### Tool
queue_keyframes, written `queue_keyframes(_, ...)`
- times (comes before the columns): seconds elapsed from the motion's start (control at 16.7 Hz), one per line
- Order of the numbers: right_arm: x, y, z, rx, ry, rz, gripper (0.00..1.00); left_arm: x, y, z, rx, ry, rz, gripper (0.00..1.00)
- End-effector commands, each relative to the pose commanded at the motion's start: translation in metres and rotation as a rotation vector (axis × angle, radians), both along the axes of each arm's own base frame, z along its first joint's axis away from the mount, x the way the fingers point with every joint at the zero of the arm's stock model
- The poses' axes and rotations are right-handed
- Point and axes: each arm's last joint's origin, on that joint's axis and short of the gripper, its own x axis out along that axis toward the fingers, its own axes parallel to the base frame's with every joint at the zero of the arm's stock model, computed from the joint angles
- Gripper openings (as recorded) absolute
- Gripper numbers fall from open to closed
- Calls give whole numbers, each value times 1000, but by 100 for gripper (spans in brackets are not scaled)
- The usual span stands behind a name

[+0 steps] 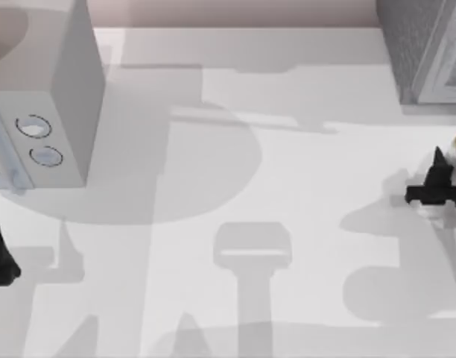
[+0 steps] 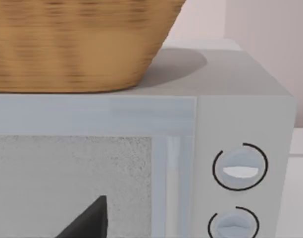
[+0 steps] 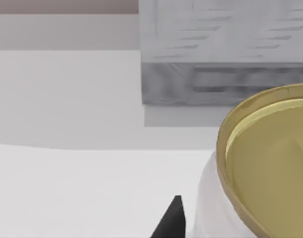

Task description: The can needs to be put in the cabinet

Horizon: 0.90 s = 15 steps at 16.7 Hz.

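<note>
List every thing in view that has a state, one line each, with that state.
can: upright on the table, gold top up, outside the cabinet.
cabinet: at the table's far right, front shut as far as it shows.
white box with two dials: door shut, basket on top.
right tool: at the can.
left tool: parked near the white box.

Right gripper (image 1: 444, 183) low, table's right edge
</note>
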Motion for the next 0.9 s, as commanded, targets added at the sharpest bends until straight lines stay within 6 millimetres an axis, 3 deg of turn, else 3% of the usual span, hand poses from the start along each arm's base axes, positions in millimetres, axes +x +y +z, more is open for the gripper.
queue_keyframes(0.12,0,0,0,0,0,0,2,0,0,0,0,0,0,100)
queue_keyframes(0.18,0,0,0,0,0,0,0,0,0,0,0,0,0,100)
queue_keyframes(0.72,0,0,0,1,-1,0,0,0,0,0,0,0,0,100)
queue_keyframes(0.9,6,1,12,5,-32,1,0,0,0,0,0,0,0,100)
